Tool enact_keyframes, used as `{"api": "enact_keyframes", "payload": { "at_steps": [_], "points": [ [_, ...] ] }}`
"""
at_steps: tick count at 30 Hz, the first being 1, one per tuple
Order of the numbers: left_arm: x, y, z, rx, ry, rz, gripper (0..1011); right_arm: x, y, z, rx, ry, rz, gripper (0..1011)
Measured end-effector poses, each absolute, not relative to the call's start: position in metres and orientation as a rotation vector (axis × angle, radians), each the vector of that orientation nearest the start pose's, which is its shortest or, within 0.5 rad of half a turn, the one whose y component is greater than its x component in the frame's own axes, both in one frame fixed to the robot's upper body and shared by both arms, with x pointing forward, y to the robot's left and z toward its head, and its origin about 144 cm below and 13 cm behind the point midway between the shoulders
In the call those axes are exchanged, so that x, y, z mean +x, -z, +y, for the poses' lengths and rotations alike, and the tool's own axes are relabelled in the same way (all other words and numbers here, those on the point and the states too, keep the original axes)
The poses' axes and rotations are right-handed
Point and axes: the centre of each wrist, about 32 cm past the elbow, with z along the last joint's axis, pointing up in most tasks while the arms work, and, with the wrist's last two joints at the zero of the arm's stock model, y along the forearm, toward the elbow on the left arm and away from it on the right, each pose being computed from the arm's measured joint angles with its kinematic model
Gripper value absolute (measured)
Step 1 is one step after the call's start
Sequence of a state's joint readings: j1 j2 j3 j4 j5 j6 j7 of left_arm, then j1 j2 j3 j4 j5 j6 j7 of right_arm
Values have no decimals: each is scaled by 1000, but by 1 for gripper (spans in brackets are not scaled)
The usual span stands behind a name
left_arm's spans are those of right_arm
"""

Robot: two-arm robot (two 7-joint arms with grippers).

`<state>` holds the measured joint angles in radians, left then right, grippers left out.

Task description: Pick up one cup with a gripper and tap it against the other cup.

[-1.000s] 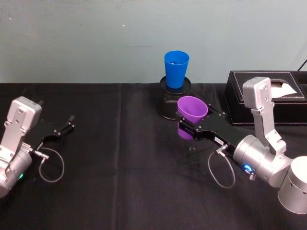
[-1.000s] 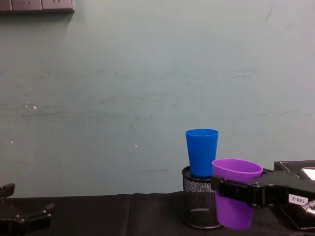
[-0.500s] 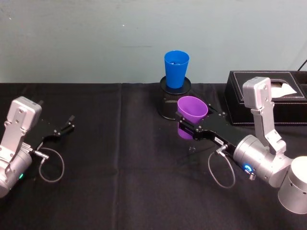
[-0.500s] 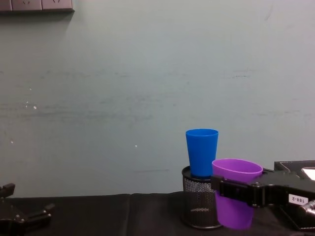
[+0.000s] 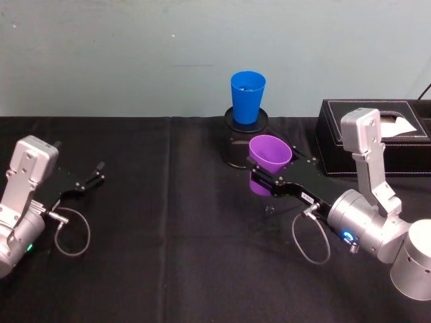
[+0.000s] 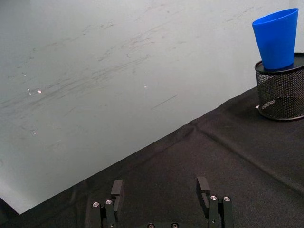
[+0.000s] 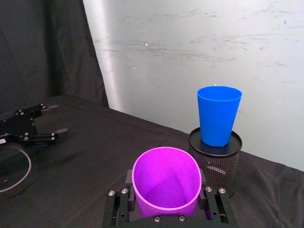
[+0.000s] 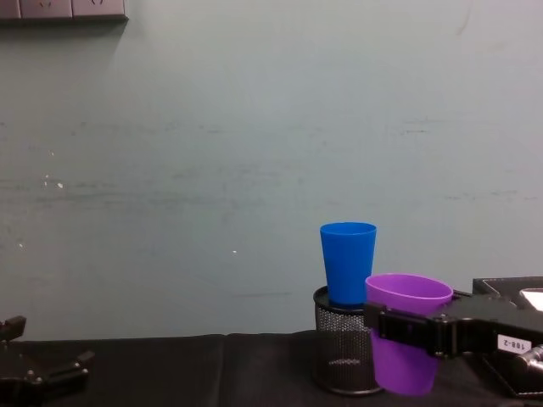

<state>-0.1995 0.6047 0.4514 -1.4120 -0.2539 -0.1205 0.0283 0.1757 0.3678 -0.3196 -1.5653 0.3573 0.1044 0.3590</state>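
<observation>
Black mesh pen holder [image 5: 234, 145] upright on black tablecloth [image 5: 168, 235]; black tissue box [image 5: 407, 151] to its right; pale wall [image 5: 101, 54] behind.

The purple cup [image 5: 269, 153] is plain, clasped in the black right tool [image 5: 262, 183]. Beyond the tool stands a bright blue cup [image 5: 247, 96] on a black holder [image 5: 236, 149] (fine wire mesh). The bench [image 5: 168, 235] wears plain black cloth.

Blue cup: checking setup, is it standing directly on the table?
No, the blue cup sits atop the black mesh pen holder.
</observation>
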Motion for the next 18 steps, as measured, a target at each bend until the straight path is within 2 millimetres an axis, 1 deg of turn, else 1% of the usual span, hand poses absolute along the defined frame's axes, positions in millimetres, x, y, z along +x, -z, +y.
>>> {"api": "enact_keyframes", "payload": {
  "at_steps": [18],
  "points": [
    [489, -1140, 310, 304, -1248, -285, 1000, 494, -1182, -239, -73, 919, 10, 718]
  ]
}}
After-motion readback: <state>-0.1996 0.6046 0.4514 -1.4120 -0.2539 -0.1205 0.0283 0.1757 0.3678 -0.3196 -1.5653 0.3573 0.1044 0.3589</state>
